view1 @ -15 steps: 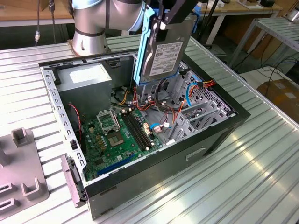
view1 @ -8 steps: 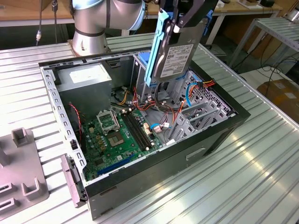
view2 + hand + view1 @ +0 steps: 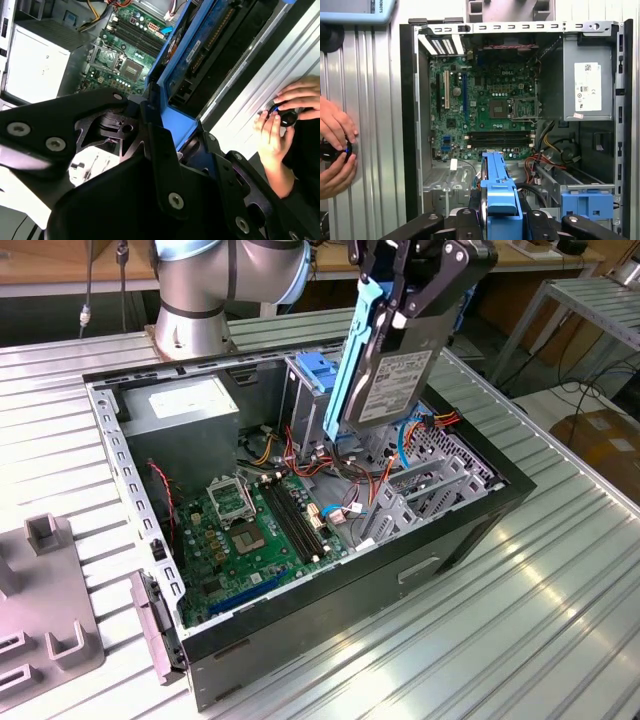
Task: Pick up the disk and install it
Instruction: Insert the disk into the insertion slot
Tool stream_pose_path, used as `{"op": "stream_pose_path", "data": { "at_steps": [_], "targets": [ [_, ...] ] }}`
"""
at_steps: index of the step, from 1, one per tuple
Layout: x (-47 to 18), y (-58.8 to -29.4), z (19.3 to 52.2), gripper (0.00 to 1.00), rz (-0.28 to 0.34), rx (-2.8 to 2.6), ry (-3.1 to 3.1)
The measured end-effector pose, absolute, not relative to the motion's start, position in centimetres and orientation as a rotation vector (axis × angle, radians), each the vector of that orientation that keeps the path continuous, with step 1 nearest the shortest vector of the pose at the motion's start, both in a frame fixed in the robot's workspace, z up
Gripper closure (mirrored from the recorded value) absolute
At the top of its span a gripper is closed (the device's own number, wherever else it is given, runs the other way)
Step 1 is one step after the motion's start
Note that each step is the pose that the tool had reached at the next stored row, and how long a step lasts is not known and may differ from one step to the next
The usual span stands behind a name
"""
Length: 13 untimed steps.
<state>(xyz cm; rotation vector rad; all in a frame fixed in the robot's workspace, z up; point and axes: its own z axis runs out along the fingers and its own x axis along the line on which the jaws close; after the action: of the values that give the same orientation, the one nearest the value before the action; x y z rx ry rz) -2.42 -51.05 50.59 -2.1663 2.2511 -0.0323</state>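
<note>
The disk (image 3: 392, 380) was clamped between the fingers of the end effector (image 3: 398, 300). It was held on its edge and tipped a little, with its blue rail toward the exterior view's left. It was held in the air over the open computer case (image 3: 400, 575), just beside the blue latch (image 3: 312, 370) on the metal cage. Inside the case, a green board (image 3: 250, 530) and a grey power box (image 3: 185, 405) could be seen. The case was laid on its side on a tabletop (image 3: 520, 640) made of shiny ribbed metal strips, and light was mirrored on them. A grey block (image 3: 45, 610) with slots was set on the tabletop at the exterior view's left. The arm's base (image 3: 200, 300) was fixed behind the case. Past the tabletop, a second metal table (image 3: 600, 300), a wooden bench (image 3: 60, 265) and a brown box (image 3: 600, 445) on the floor could be made out. In the first wrist view, a person's hands (image 3: 337, 175) were wrapped round a small black knob (image 3: 332, 150) beside the case.
</note>
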Motion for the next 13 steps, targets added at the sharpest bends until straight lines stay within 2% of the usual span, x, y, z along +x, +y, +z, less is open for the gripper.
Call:
{"op": "stream_pose_path", "data": {
  "at_steps": [13],
  "targets": [
    [-2.2, -54.3, 50.4, 0.63, -0.04, -2.163, 2.261]
  ]
}}
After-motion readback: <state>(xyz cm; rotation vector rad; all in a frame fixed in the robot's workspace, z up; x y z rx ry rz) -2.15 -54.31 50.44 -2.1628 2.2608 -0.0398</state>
